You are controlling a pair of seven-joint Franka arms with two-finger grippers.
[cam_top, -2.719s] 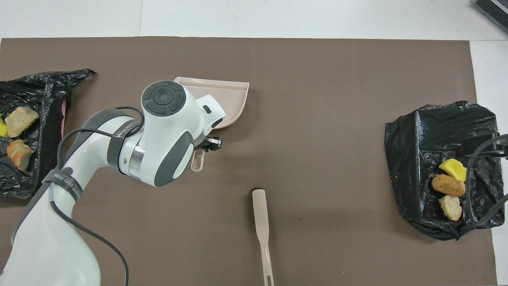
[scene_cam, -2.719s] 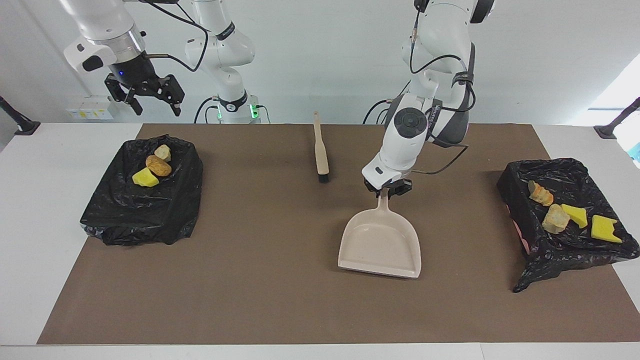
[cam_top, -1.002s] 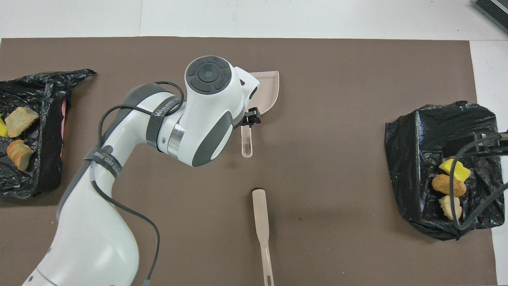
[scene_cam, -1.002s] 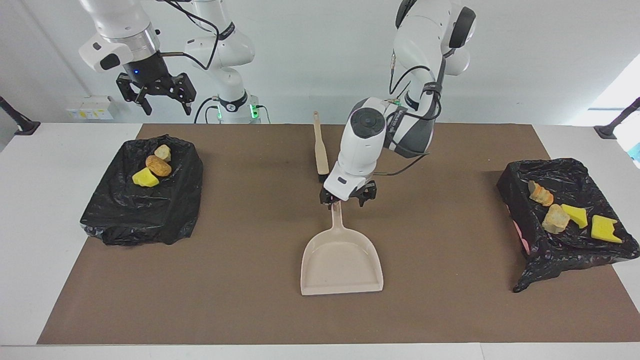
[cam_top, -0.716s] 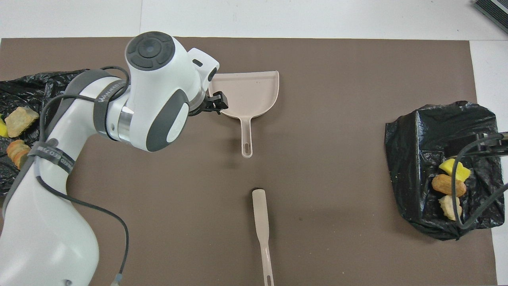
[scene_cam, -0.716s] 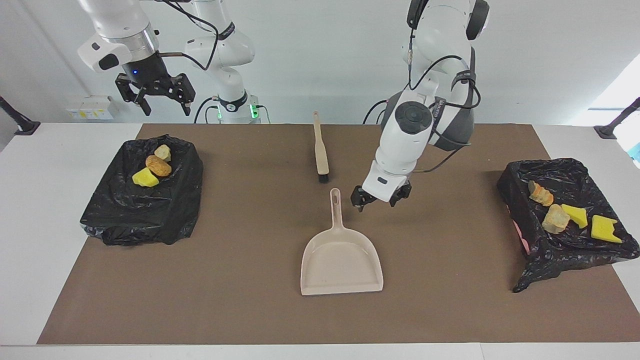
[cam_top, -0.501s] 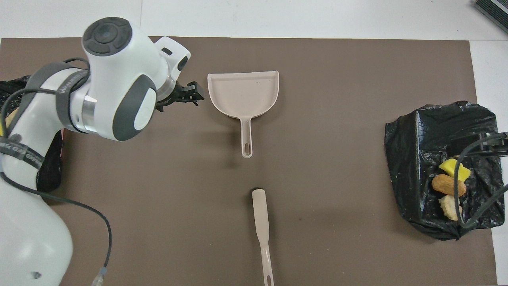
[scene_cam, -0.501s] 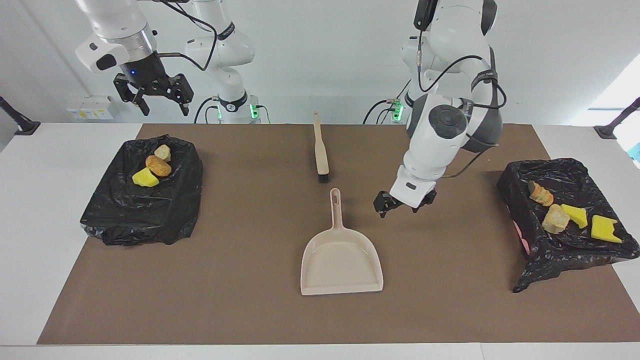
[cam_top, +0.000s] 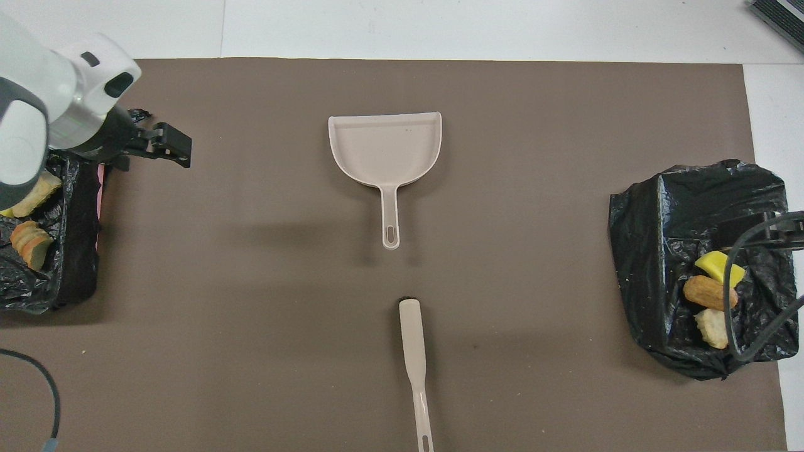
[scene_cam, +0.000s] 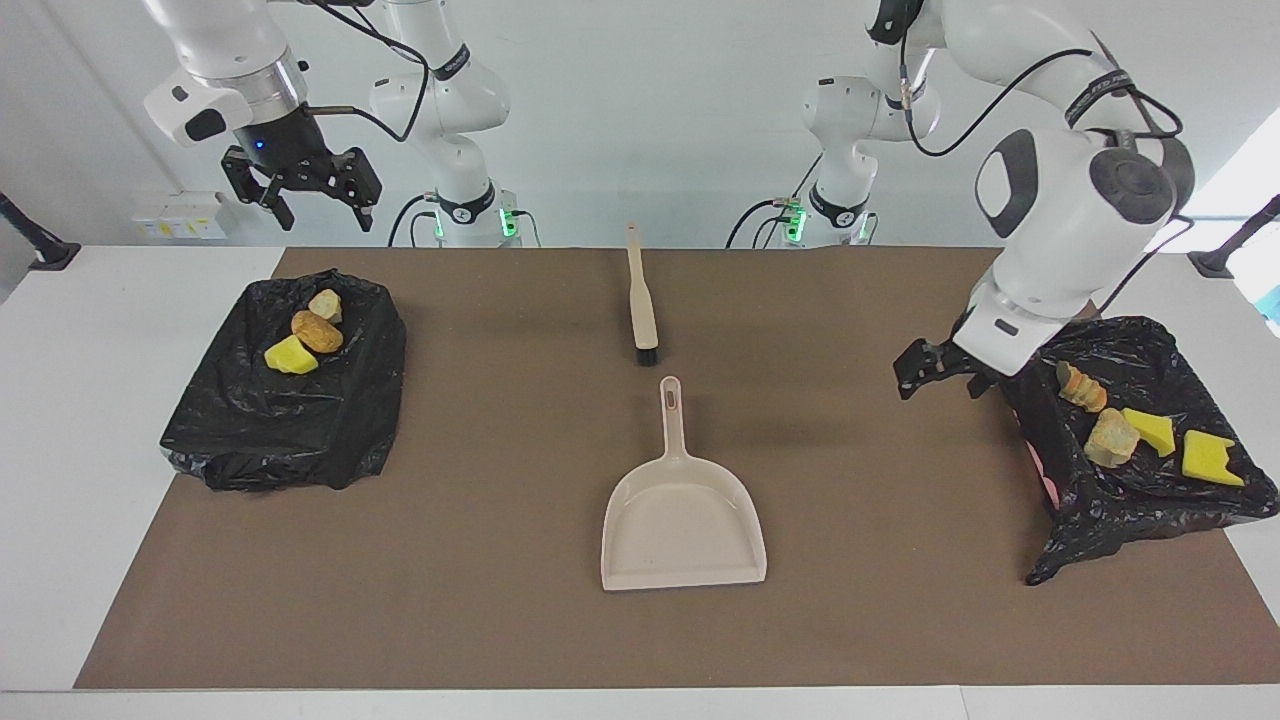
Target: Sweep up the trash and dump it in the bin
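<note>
As sponge chunks appear light, soft and crumbly, trash (scene_cam: pixel 305 335) best moved by sweeping, not pinching; three pieces seen in bin (scene_cam: pixel 285 400) at right arm's end, four (scene_cam: pixel 1130 430) in bin (scene_cam: pixel 1140 500) at left arm's end. None seen loose on mat (scene_cam: pixel 480 520). Dustpan (scene_cam: pixel 683 520) and brush (scene_cam: pixel 640 300) lie mid-mat, handles free to be gripped, open room around. Left gripper (scene_cam: pixel 935 368) spread wide, empty, over mat beside its bin. Right gripper (scene_cam: pixel 305 195) spread wide, empty, held high.

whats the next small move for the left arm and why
Probably lift the open left gripper clear and park it: all sponge chunks lie in the black-lined bins, and the beige plastic dustpan sits empty on the brown mat.
</note>
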